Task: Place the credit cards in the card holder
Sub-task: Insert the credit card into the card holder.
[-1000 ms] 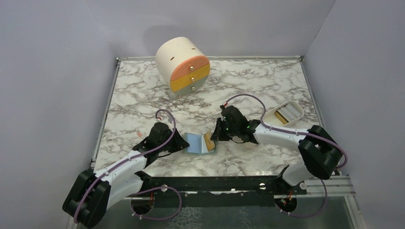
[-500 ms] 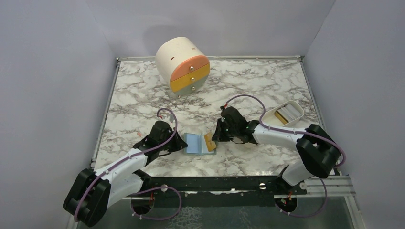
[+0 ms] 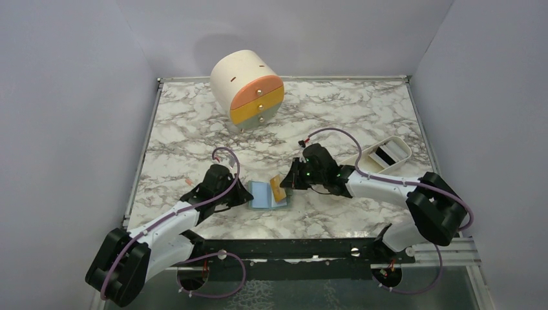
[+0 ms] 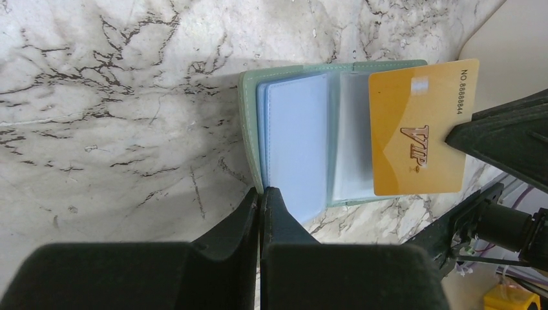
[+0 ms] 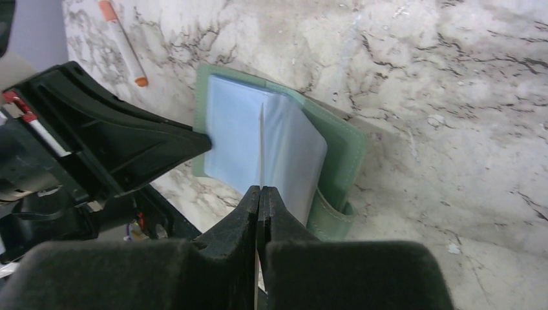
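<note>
The right gripper (image 5: 260,192) pinches the orange card (image 4: 413,129) by one edge and holds it over the right half of the open green wallet (image 4: 249,129). The wallet lies on the marble table (image 3: 194,129) between the two arms. The left gripper (image 4: 260,196) has its fingers pressed together, touching the wallet's edge. The card could miss the clear pocket and slide over it. It could also push the wallet away, if the left gripper's hold is weak.
</note>
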`<state>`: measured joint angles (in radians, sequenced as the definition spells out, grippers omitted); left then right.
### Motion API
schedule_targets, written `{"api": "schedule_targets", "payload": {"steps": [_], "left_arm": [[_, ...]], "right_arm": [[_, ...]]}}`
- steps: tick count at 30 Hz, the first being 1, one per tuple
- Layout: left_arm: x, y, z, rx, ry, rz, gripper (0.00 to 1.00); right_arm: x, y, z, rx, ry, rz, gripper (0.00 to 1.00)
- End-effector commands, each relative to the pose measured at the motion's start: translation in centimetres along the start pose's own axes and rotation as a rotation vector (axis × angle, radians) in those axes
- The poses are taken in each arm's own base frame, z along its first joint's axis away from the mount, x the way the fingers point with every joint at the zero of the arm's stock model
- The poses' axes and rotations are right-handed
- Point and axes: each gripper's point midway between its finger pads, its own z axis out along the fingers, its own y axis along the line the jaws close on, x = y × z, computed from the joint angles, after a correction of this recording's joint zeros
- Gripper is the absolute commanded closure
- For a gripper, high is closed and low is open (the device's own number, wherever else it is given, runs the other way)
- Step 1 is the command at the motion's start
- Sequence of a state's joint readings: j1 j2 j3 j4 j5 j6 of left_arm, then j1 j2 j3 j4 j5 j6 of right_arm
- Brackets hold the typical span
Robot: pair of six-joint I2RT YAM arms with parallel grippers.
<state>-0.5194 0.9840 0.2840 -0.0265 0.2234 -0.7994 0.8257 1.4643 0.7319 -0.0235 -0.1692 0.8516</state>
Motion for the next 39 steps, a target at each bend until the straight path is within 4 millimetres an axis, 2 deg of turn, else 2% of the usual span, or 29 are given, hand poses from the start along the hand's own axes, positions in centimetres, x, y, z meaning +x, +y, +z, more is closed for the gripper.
{"api": "schedule_targets", "payload": {"steps": [1,8,21,39], "left_arm": [[0.5,0.5,0.3,-0.007,0.006,-0.012,1.00],[0.7,0.7,0.4,-0.008,0.009,-0.015,1.00],[1.0,1.0,0.5,-0.011,0.013,-0.014,1.00],[1.2,1.0,0.5,-0.006,0.016,-0.020,1.00]], "right_arm": [[0.1,1.9,0.6,-0.095,0.009,0.025,0.99],[0.4,1.2,1.5,-0.070,0.020,0.044,0.99],[2.3,-0.5,2.5,-0.036,0.068,0.104,0.99],[2.4,0.4,3.2,-0.121,0.060,0.128,0.99]]}}
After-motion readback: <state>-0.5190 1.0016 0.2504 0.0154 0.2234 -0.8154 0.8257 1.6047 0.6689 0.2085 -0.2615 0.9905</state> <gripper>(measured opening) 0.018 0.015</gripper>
